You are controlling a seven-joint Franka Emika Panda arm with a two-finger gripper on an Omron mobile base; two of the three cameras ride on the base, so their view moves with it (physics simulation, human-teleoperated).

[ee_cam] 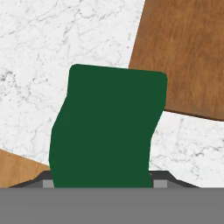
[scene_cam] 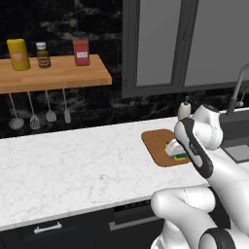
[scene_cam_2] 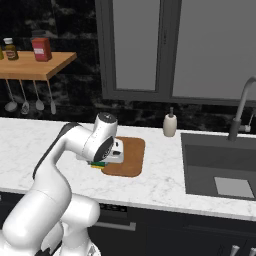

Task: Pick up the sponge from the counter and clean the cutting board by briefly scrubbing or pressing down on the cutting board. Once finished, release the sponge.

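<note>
Green scrub-side up, the sponge (ee_cam: 107,127) sits pinched between the jaws of the gripper (scene_cam_2: 107,159), which are spread wide around it. In the hand view it looks to hang above the marble counter (scene_cam: 73,165) near a corner of the cutting board (scene_cam: 158,146). From the base views it sits low at the board's near-left edge, yellow body just peeking out under the hand.

To scrub well, the sponge should be carried further over the wood before pressing down, so the whole block lands on the board rather than half on marble. A short, flat press would do, then open the jaws.

Whether the sponge already touches the board I cannot tell; the wrist covers that spot in both base views. The fingertips show on either side of the sponge in the hand view.
</note>
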